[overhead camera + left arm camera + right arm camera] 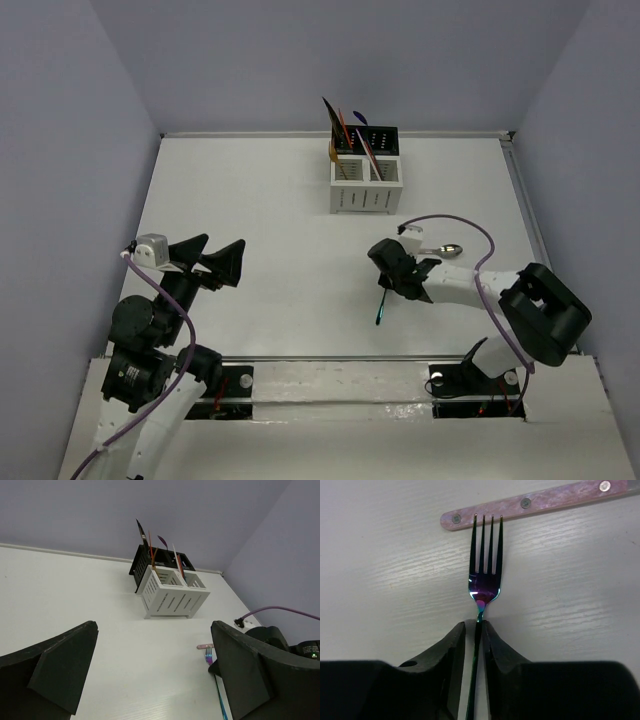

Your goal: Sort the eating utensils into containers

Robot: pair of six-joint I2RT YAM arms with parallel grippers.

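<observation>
An iridescent rainbow fork (485,575) lies on the white table, tines pointing at a pink handle (535,501). My right gripper (476,625) is nearly closed around the fork's neck, low at the table; from above the gripper (397,274) covers the fork's head and the handle (381,306) trails out behind. The pink handle belongs to a silver-bowled spoon (446,250) lying just beyond. The containers (365,200) stand at the back centre, with several utensils (345,125) upright in the rear bins. My left gripper (210,258) is open and empty at the left, its view (154,630) facing the containers (172,600).
A purple cable (470,225) loops over the right arm near the spoon. Walls enclose the table at the back and both sides. The left wrist view also shows the fork (209,655) and the pink handle (204,645) beside the right arm.
</observation>
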